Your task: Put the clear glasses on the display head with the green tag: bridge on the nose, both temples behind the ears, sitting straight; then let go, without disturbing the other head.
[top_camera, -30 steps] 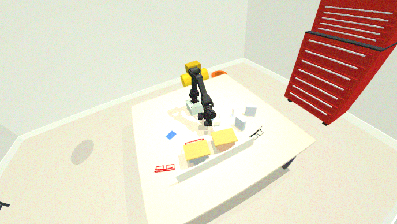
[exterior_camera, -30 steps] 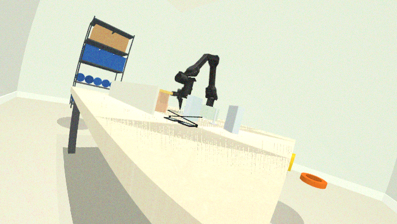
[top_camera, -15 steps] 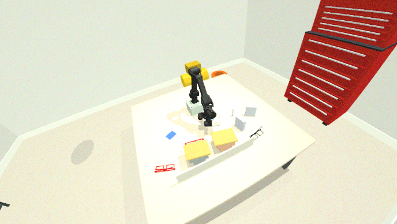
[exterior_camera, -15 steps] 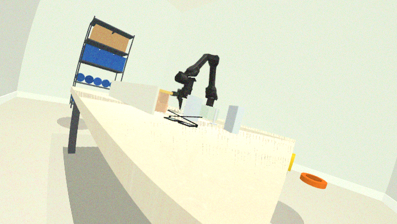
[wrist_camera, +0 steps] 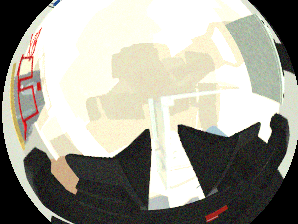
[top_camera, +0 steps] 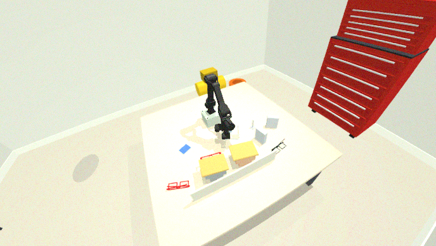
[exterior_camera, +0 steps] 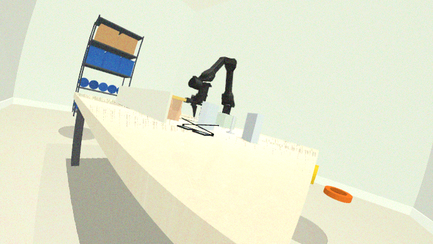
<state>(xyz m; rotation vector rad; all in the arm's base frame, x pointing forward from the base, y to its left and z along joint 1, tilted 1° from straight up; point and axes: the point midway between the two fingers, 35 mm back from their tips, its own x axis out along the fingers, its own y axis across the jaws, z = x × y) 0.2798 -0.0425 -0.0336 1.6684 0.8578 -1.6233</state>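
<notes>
Top view: my tool (top_camera: 225,137) (exterior_camera: 194,115) (wrist_camera: 164,128) hovers well inside the surface's (top_camera: 253,206) (exterior_camera: 204,170) edges, fingers partly apart; whether it's gripping, I can't tell.

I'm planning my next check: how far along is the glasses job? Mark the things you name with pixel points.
Done: no part of the placement is visible; the peach head (top_camera: 244,162) (exterior_camera: 175,109) (wrist_camera: 65,175) shows no clear glasses.
In hand: the fingers (top_camera: 225,136) (exterior_camera: 194,110) stand partly apart over a pale frame (wrist_camera: 200,93), probably the clear glasses; grip unclear.
Left: seating bridge and temples, then release. No green tag is discernible.
</notes>
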